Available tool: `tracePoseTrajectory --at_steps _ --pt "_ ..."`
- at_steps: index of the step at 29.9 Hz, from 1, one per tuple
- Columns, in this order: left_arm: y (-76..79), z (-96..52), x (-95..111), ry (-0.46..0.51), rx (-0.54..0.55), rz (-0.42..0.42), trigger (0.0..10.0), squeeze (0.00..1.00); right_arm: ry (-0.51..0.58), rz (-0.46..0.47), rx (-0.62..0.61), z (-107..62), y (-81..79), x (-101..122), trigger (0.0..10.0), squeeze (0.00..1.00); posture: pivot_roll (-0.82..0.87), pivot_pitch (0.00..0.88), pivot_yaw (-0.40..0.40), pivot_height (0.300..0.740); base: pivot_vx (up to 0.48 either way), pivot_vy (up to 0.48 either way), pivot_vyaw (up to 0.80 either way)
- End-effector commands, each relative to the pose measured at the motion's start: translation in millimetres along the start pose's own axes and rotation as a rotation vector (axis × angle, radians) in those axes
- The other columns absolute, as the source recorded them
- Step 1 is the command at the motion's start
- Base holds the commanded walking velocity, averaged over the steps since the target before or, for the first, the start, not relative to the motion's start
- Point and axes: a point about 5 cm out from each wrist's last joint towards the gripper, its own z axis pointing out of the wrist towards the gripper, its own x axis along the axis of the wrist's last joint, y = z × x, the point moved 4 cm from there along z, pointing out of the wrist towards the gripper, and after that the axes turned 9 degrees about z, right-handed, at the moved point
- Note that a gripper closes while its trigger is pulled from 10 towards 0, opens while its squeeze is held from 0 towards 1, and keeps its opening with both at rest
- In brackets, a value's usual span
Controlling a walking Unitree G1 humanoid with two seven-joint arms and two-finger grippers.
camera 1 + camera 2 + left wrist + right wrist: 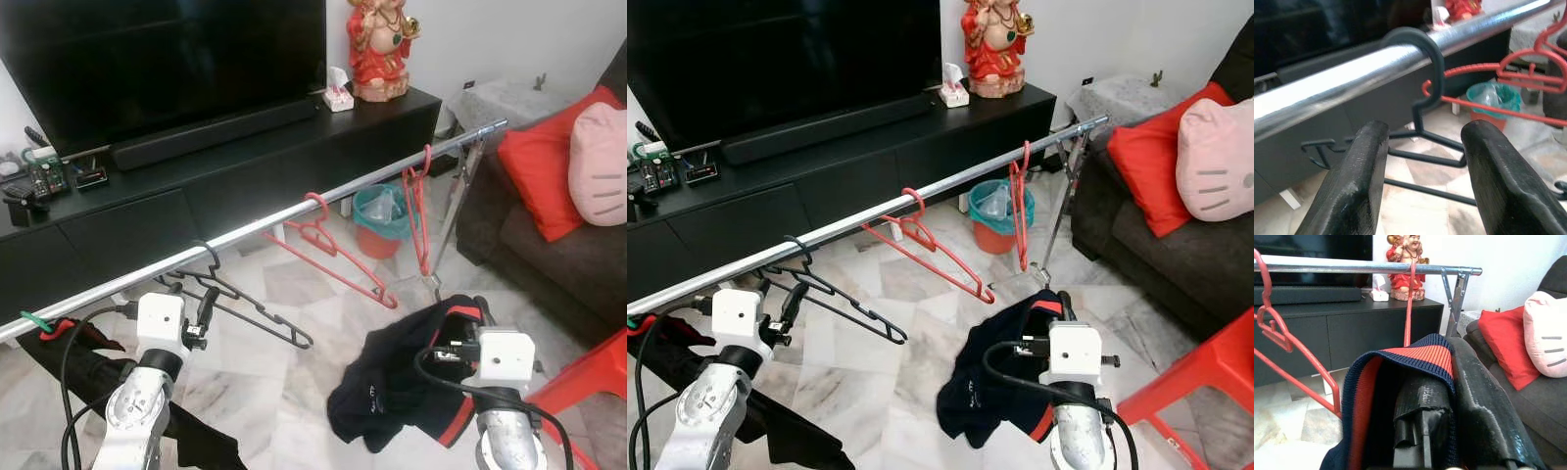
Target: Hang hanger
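so the black hanger (240,299) already has its hook over the rail (294,211), toward the rail's left end. the left gripper (1420,181) sits just below the rail with its fingers (1352,181) spread wide, holding nothing; in the left wrist view the hook and the hanger's neck sit in the gap between them, touching neither. looks like the release step to me. to do it well i'd back straight out along the fingers, low and away from the rail, so neither one catches the neck or the bottom bar and drags the hook off.

the right gripper (480,318) is closed on a dark garment (392,387) with red trim; knit fabric is bunched over and between its fingers, and the rest hangs down to the floor.

room: two red hangers on the same rail, one (333,255) close to the right of the black one and one (419,211) further along near the rail's right end and stand leg. the tv unit (196,186) sits right behind the rail, so not much depth there. sofa (549,245) on the right, a teal bin (382,220) under the rail. the open space is the marble floor on the robot's side, so pull back that way.
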Motion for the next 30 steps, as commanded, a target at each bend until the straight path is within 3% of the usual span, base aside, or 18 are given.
tracePoseTrajectory --at_steps 1,6,10,19,30 --pt "5.1 4.2 -5 -0.036 -0.042 0.016 10.0 0.0 0.029 0.01 -0.014 1.2 1.8 5 10.0 0.0 -0.01 0.0 0.073 0.74 0.0 0.0 0.0" --pt "12.2 15.2 -11 -0.09 -0.072 0.019 10.0 0.0 0.02 0.006 -0.012 -2.2 2.2 1 10.0 0.0 -0.03 0.0 0.069 0.74 0.0 0.0 0.0" --pt "12.5 25.0 -10 -0.092 -0.033 -0.04 10.0 0.0 0.021 -0.012 0.001 -0.9 4.7 2 10.0 0.0 -0.03 0.0 0.053 0.74 0.0 0.0 0.0" --pt "25.8 29.8 -8 -0.095 -0.044 -0.051 10.0 0.0 0.025 -0.031 0.013 0.6 10.9 5 10.0 0.0 -0.05 0.0 0.037 0.74 0.0 0.0 0.0" --pt "17.0 49.9 6 -0.126 0.053 -0.03 10.0 0.0 0.019 -0.034 0.035 -0.5 5.7 4 10.0 0.0 -0.06 0.0 0.037 0.74 0.0 0.0 0.0"
